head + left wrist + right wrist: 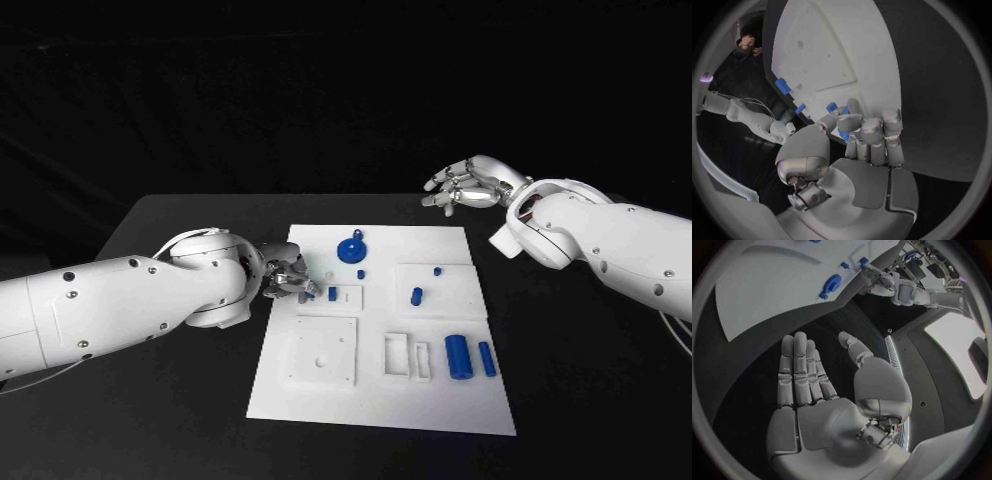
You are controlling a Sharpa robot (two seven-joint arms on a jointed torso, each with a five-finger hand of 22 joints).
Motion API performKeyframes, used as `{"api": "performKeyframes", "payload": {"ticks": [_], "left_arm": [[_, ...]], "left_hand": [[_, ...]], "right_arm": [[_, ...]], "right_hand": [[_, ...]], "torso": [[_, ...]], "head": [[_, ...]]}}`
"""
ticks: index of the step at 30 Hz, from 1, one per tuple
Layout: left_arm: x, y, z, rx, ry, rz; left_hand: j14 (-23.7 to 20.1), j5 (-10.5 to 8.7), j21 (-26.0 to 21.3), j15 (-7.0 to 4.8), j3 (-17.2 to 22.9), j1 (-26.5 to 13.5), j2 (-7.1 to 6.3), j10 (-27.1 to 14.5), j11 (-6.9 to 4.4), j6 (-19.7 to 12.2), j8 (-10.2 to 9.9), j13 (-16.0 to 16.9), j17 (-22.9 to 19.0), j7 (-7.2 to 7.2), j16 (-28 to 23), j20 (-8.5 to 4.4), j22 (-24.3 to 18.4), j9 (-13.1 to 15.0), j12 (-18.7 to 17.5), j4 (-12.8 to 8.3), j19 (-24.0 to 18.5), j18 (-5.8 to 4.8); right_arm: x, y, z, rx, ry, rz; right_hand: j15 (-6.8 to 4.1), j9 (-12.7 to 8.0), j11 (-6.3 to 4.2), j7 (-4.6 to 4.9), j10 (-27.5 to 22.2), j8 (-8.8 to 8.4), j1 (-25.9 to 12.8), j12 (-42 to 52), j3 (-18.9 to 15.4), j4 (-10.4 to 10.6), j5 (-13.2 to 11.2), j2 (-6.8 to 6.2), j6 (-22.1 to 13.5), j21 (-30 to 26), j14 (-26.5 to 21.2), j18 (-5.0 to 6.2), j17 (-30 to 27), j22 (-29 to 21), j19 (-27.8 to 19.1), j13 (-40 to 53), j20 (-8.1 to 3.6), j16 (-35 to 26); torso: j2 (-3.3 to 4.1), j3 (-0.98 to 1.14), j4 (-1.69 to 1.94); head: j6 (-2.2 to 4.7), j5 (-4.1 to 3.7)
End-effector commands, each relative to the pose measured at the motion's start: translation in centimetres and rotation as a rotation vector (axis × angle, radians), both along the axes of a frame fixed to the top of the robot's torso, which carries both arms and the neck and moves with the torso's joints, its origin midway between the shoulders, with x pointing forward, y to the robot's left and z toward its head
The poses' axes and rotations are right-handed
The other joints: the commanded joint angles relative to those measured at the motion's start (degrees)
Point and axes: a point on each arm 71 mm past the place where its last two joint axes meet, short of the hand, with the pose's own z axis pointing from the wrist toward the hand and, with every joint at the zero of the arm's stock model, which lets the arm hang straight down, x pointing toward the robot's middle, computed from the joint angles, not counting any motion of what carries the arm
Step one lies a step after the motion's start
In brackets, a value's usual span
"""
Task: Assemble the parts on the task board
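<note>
Head view: left silver hand [284,277] at white plastic task board [387,330] left edge, fingers curled on small blue block part [844,135] (grip looks marginal). Right silver hand [464,184] spread, empty, well clear. Go slow, align before pressing.

The flat, matte black table [173,420] spans the lower part of the head view; its far edge runs straight across. Behind it hangs a black, creased fabric backdrop [289,90], unlit. The right wrist view shows a bright pale rectangular panel [957,342], nature undetermined.
</note>
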Motion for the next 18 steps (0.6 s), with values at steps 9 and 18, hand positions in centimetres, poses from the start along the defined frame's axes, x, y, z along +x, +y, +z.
{"api": "performKeyframes", "payload": {"ticks": [9,18], "left_arm": [[0.03,-0.41,-0.40,-0.002,0.067,-0.012],[0.32,-0.58,-0.15,-0.017,0.076,-0.013]], "left_hand": [[0.3,0.46,0.3,-2.29,1.2,1.6,0.69,-1.9,-2.07,3.9,-0.3,0.1,-0.1,-3.20,0.4,-5.09,0.5,0.2,0.2,-1.7,0.2,0.81],[0.3,0.52,0.3,-2.29,1.2,1.6,0.73,-1.9,-2.07,3.9,-0.4,0.1,-0.1,-3.20,0.4,-5.07,0.5,0.3,0.3,-1.8,0.2,0.79]], "right_arm": [[-0.03,0.19,-0.10,0.001,0.005,0.017],[-0.01,0.22,-0.20,0.001,0.007,0.017]], "right_hand": [[0.15,-0.1,0.11,0.74,-0.4,0.21,-0.4,0.2,0.1,0.0,0.3,-0.01,-0.3,-0.2,0.2,0.83,0.1,0.1,0.4,-0.1,0.10,-0.4],[0.15,-0.1,0.11,0.74,-0.4,0.22,-0.4,0.3,0.1,-0.1,0.3,-0.01,-0.4,-0.2,0.2,0.83,0.1,0.1,0.4,-0.1,0.10,-0.4]], "torso": [[0.01,-0.01,0.00],[0.02,-0.02,0.02]], "head": [[0.01,0.04],[-0.01,-0.01]]}}
